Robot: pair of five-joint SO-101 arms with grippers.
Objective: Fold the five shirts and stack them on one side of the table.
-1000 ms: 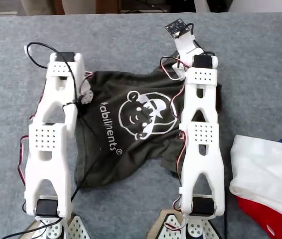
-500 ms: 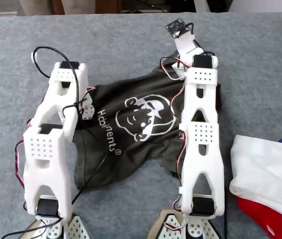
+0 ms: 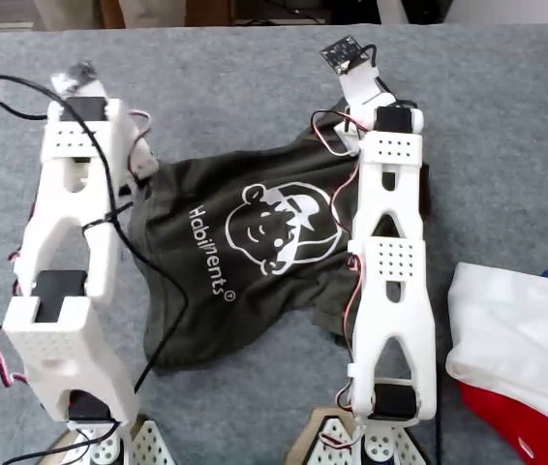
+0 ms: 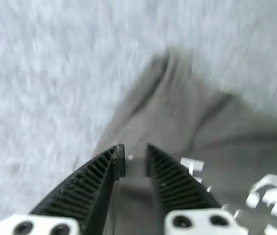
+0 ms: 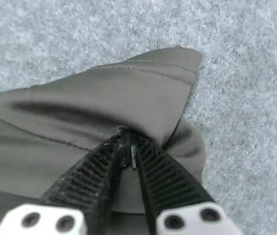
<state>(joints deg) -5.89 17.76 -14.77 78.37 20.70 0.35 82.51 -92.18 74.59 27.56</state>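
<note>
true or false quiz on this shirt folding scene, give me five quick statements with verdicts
1. The right claw is clamped on the dark shirt. True.
2. The dark shirt lies print side down. False: its cartoon print faces up.
3. A white shirt and a red shirt lie together at the edge of the table. True.
4. The left claw hangs open over bare table. False: it is above the dark shirt's edge.
5. The dark shirt is folded into a neat rectangle. False: it lies spread out and wrinkled.
</note>
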